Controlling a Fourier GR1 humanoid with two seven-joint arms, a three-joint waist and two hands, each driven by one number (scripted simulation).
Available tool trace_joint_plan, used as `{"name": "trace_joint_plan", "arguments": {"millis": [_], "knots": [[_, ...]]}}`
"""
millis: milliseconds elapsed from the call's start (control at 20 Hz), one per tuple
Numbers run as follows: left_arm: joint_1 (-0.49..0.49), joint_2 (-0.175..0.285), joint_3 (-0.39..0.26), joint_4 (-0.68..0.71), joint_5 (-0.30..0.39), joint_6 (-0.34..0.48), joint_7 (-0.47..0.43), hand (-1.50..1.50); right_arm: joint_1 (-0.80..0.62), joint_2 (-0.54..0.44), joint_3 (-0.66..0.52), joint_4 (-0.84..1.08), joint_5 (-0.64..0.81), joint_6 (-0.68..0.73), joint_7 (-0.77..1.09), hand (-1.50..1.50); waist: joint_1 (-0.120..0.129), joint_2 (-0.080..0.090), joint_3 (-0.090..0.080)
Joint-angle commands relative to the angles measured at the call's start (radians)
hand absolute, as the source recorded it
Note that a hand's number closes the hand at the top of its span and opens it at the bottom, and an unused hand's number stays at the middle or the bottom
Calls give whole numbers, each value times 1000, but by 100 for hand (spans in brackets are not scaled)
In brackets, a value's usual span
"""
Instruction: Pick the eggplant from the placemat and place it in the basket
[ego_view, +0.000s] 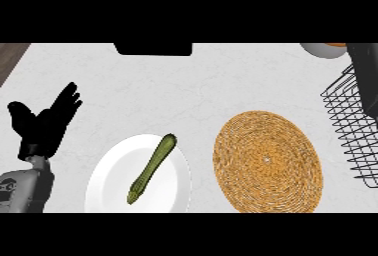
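The round woven placemat (267, 161) lies right of centre with nothing on it. No eggplant shows anywhere in the head view. The black wire basket (354, 127) stands at the right edge, partly cut off by the frame. My left hand (44, 122) rests at the far left, open with fingers pointing up, well apart from the placemat and the basket. My right hand is out of sight.
A white plate (111, 185) left of the placemat carries a long green vegetable (152, 169). A black object (153, 48) sits at the counter's far edge. At top right a bowl (322, 49) and a dark shape (364, 65) stand above the basket.
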Motion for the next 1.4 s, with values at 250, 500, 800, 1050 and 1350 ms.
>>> {"name": "trace_joint_plan", "arguments": {"millis": [250, 500, 800, 1050, 1350], "knots": [[9, -28, -4, -13, -12, 28, -7, 0, 141, 13, -74, -106, -33, -112, 90, 150, -16, -2, 1], [26, 16, 23, -34, 10, -2, 19, 0, 238, 6, -114, -229, 71, -155, 218, -150, -20, -2, 0], [40, -4, 17, -25, 6, 1, 9, 0, 323, 70, -177, -309, 21, -166, 110, -150, -18, -6, 1], [-3, -12, 14, 1, -6, 12, 6, 0, 322, 70, -178, -336, -23, -224, 7, -150, -15, -3, 1], [6, -17, 8, -17, -10, 21, 25, 0, 349, 107, -255, -590, 43, -339, 54, -150, -28, -9, 0]]}}
